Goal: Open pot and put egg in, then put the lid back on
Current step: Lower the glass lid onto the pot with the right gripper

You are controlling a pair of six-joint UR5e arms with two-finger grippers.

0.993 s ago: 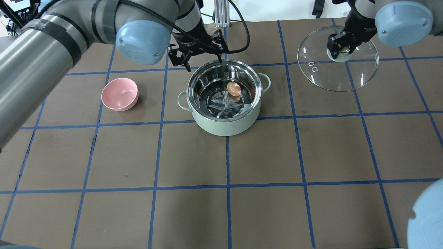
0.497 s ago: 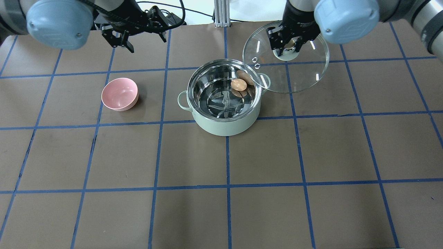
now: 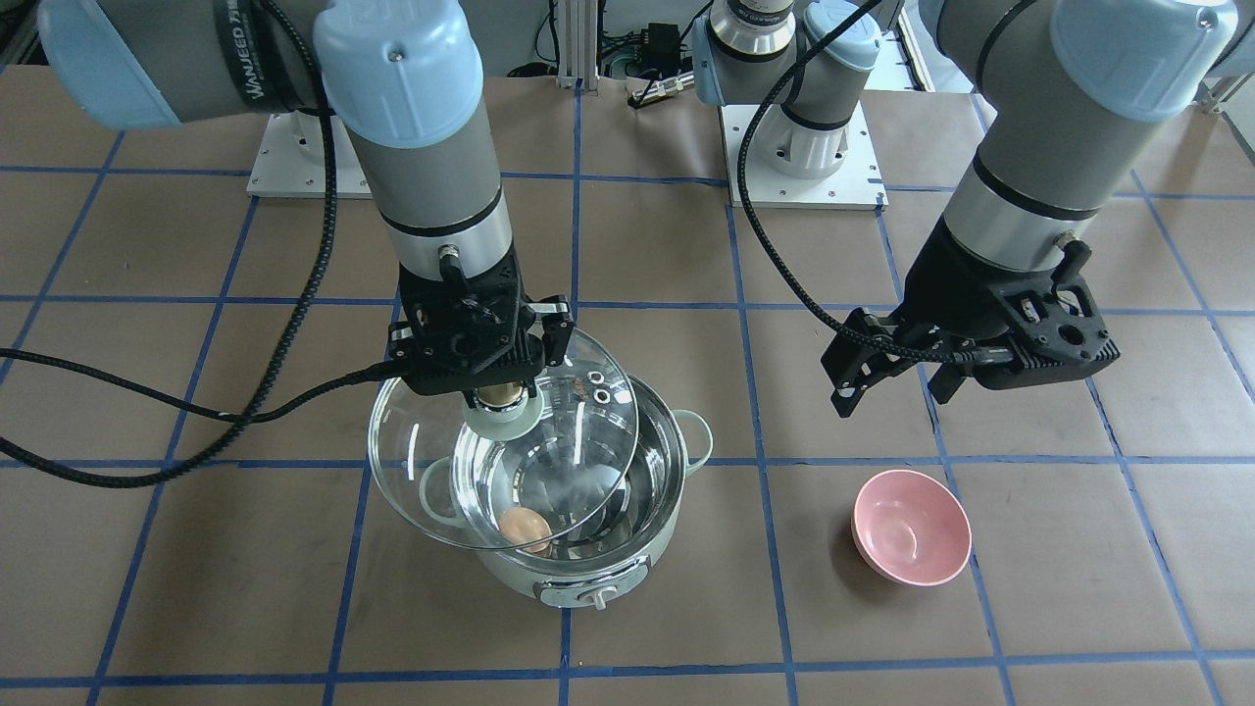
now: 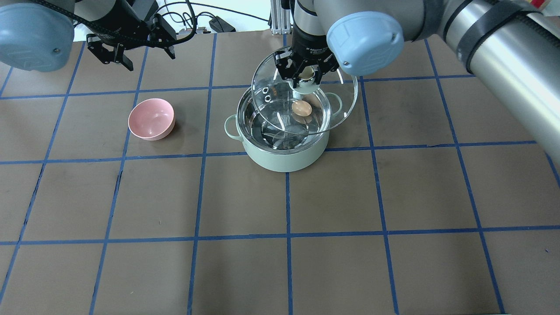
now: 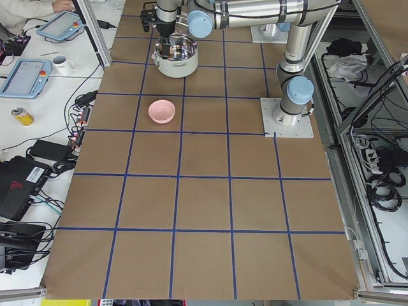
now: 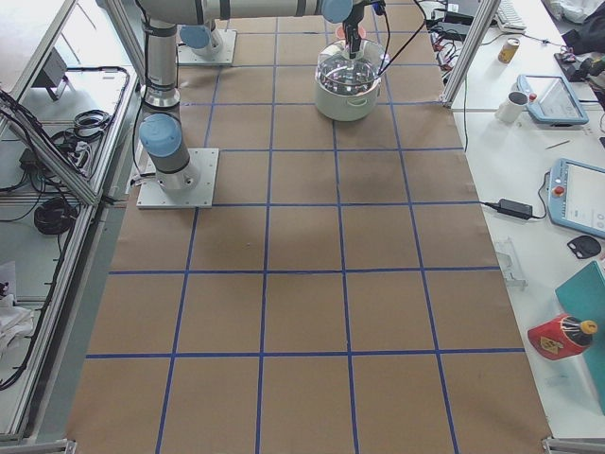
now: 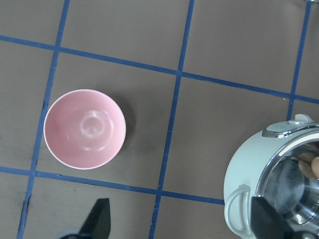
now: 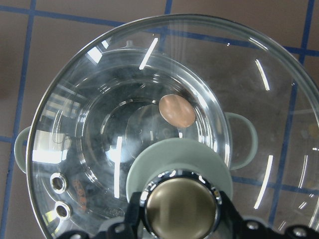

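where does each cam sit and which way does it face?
Front-facing: across the table, facing robot, looking down; right arm view-left, left arm view-right.
Overhead: behind robot, forward and down; both arms, sides true.
Exterior left: table end at robot's left, looking along it; both arms, small.
Exterior right: opposite end; both arms, small.
Left wrist: straight down at pink bowl, pot; own open jaws' tips.
Right wrist: down through lid at egg; own jaws on knob.
Shared: front-facing and overhead show pot, lid, egg, pink bowl, mirrored.
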